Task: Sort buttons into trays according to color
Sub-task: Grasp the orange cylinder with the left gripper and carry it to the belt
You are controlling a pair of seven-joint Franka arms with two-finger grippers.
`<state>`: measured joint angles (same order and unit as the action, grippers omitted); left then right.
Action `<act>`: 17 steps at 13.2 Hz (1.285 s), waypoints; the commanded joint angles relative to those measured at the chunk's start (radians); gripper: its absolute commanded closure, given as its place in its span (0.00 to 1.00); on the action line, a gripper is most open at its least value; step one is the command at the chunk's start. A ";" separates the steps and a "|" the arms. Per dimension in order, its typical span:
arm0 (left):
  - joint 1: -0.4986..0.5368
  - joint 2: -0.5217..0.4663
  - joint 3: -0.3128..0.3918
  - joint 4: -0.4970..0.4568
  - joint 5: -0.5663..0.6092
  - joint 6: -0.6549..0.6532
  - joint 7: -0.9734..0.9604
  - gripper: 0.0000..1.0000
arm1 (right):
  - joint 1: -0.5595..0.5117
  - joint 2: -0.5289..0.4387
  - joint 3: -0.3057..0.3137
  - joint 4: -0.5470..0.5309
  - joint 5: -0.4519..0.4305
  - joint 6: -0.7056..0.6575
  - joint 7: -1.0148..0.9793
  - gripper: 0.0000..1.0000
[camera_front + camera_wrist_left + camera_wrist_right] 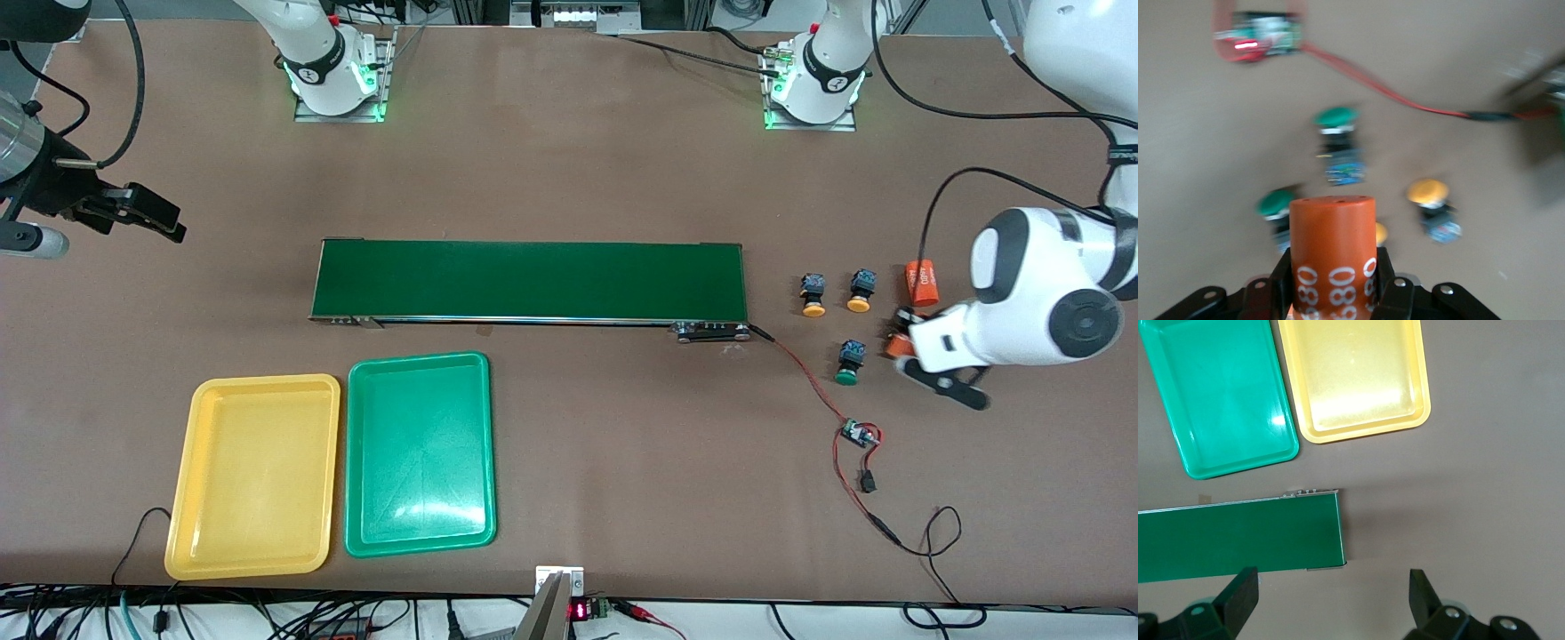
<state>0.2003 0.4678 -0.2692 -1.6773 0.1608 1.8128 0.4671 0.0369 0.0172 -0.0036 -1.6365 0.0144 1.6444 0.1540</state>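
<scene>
Nearest the front camera lie two shallow rectangular trays of glossy plastic with rounded corners and raised rims: the yellow tray (pixel 253 476) toward the right arm's end of the table and the green tray (pixel 419 453) just beside it, apart by a narrow gap. Both are empty. Farther from the camera than the trays lies the conveyor belt (pixel 531 281), a long flat strip of matte dark green with a thin metal edge.

The table (pixel 578 160) is a plain brown surface. Off the belt's end, toward the left arm's end of the table, stand the buttons, each a dark blocky body with a round mushroom cap. Two yellow-capped buttons (pixel 813 296) (pixel 860 291) sit side by side; one green-capped button (pixel 849 362) lies nearer the camera than these. The left wrist view shows a second green-capped button (pixel 1276 205) partly hidden by the cylinder. A red wire (pixel 813 382) runs from the belt to a small circuit board (pixel 858 435).

The left gripper (pixel 907 347) is over the table beside the buttons, its jaws clenched on an orange cylinder (pixel 1333 250), smooth, with white "4680" print. A second orange cylinder (pixel 922 282) lies beside it.

The right gripper (pixel 1331 593) waits above the table past the belt's other end, jaws released and spread wide, holding nothing.
</scene>
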 commanded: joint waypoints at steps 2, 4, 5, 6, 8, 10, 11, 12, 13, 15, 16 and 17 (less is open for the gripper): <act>0.007 0.071 -0.172 0.014 0.003 -0.027 0.246 0.91 | -0.003 -0.008 -0.001 -0.014 0.012 0.006 0.001 0.00; 0.007 0.084 -0.263 0.013 0.006 0.008 0.390 0.91 | -0.005 -0.008 -0.003 -0.014 0.012 0.005 -0.001 0.00; 0.004 0.095 -0.290 0.010 0.005 0.032 0.480 0.91 | -0.005 -0.008 -0.001 -0.014 0.012 0.008 0.007 0.00; 0.002 0.097 -0.323 -0.007 0.005 0.045 0.513 0.92 | -0.005 -0.008 -0.003 -0.014 0.013 0.008 0.007 0.00; 0.007 0.089 -0.382 -0.051 0.006 0.078 0.521 0.92 | -0.009 -0.008 -0.007 -0.014 0.013 0.003 -0.002 0.00; 0.010 0.086 -0.413 -0.085 0.008 0.114 0.522 0.92 | -0.011 -0.008 -0.010 -0.014 0.013 0.005 -0.005 0.00; 0.001 0.080 -0.419 -0.108 0.017 0.143 0.521 0.92 | -0.011 -0.008 -0.010 -0.014 0.013 0.005 -0.005 0.00; -0.018 0.072 -0.424 -0.142 0.020 0.175 0.519 0.92 | -0.012 -0.007 -0.010 -0.014 0.013 0.006 -0.007 0.00; -0.021 0.072 -0.423 -0.172 0.022 0.200 0.512 0.91 | -0.012 -0.003 -0.010 -0.014 0.013 0.012 -0.007 0.00; -0.013 0.077 -0.421 -0.205 0.046 0.249 0.512 0.90 | -0.012 0.006 -0.010 0.000 0.013 0.014 -0.008 0.00; -0.018 0.075 -0.421 -0.206 0.048 0.250 0.512 0.83 | -0.012 0.015 -0.010 0.012 0.013 0.011 -0.010 0.00; -0.015 0.075 -0.423 -0.206 0.049 0.250 0.527 0.36 | -0.012 0.016 -0.010 0.018 0.013 0.009 -0.010 0.00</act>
<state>0.1722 0.5651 -0.6837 -1.8642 0.1880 2.0492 0.9659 0.0305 0.0230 -0.0148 -1.6386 0.0144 1.6510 0.1538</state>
